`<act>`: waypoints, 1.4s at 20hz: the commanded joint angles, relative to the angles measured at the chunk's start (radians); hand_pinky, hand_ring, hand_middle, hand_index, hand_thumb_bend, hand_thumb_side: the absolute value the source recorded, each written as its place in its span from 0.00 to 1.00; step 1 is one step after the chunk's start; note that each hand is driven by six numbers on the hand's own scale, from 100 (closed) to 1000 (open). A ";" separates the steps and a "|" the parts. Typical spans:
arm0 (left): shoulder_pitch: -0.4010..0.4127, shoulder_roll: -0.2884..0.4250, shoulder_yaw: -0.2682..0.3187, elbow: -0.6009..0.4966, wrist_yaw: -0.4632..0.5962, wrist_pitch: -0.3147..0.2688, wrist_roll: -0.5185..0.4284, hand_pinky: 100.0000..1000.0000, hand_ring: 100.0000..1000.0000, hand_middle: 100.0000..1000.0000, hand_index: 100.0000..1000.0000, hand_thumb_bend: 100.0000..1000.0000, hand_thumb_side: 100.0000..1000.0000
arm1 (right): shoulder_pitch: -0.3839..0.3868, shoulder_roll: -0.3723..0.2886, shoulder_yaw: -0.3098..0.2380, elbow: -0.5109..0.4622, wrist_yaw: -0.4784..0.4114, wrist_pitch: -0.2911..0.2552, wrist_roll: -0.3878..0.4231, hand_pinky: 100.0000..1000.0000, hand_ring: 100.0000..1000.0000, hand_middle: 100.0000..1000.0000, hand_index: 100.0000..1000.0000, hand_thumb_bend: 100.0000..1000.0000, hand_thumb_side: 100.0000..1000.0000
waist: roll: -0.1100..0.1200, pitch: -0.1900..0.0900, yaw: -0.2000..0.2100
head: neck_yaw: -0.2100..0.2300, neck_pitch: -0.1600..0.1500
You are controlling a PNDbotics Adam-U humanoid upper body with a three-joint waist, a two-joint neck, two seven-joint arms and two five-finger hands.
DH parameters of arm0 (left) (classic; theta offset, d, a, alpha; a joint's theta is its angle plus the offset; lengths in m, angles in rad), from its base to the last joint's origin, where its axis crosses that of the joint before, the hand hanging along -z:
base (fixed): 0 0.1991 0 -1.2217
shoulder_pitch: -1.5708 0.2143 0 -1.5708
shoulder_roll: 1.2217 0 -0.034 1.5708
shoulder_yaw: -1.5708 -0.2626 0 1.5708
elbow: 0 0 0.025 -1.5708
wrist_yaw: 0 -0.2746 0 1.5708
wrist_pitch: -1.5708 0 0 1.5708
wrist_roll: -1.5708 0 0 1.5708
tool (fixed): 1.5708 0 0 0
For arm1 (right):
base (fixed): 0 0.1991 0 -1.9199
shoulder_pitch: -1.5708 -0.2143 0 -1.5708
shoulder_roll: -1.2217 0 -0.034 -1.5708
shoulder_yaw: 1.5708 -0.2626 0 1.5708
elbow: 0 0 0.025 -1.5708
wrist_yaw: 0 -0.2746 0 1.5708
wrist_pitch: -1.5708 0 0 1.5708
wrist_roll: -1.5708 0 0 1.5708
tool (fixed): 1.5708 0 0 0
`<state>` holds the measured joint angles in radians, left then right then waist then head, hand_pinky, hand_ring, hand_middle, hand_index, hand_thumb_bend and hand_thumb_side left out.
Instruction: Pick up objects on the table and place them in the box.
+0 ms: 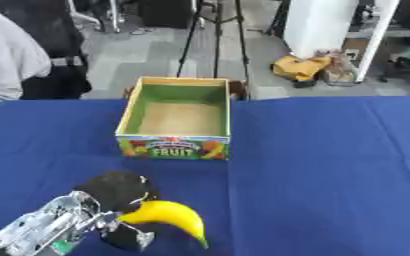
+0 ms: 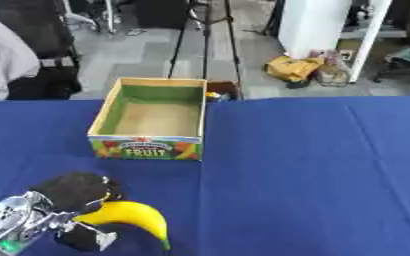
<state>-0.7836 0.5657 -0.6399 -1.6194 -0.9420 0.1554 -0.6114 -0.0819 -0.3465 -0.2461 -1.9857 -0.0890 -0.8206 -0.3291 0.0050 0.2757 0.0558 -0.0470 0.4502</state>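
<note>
Curling its fingers around the banana (image 1: 169,216), the left hand (image 1: 112,200) shows fuller in the left eye view.

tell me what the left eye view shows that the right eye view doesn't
The left eye view shows more of the left arm. Only the right eye view shows a wider strip of blue table right of the box. Both share the left hand curled round the banana, the box holding nothing, and no right hand.

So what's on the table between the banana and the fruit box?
Nothing: just bare blue tablecloth between the banana, held in the left hand, and the box, in both eye views.
</note>
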 commanded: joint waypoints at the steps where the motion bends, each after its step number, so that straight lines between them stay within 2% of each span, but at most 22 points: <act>1: -0.029 0.029 0.019 -0.031 0.002 0.001 -0.009 0.23 0.52 0.53 0.74 0.00 0.45 | -0.002 -0.018 -0.009 -0.014 0.004 -0.004 -0.009 0.77 0.83 0.56 0.84 0.00 0.96 | 0.001 -0.024 0.002 | -0.001 -0.009; 28: -0.120 0.041 0.065 -0.113 0.000 0.021 -0.048 0.21 0.52 0.52 0.73 0.00 0.44 | 0.004 -0.027 -0.010 -0.014 -0.001 0.000 -0.014 0.77 0.83 0.56 0.84 0.00 0.96 | 0.010 -0.040 0.006 | -0.007 -0.007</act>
<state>-0.8816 0.5813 -0.5969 -1.7148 -0.9390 0.1735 -0.6568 -0.0771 -0.3470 -0.2469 -1.9857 -0.0895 -0.8159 -0.3338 0.0160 0.2552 0.0614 -0.0532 0.4502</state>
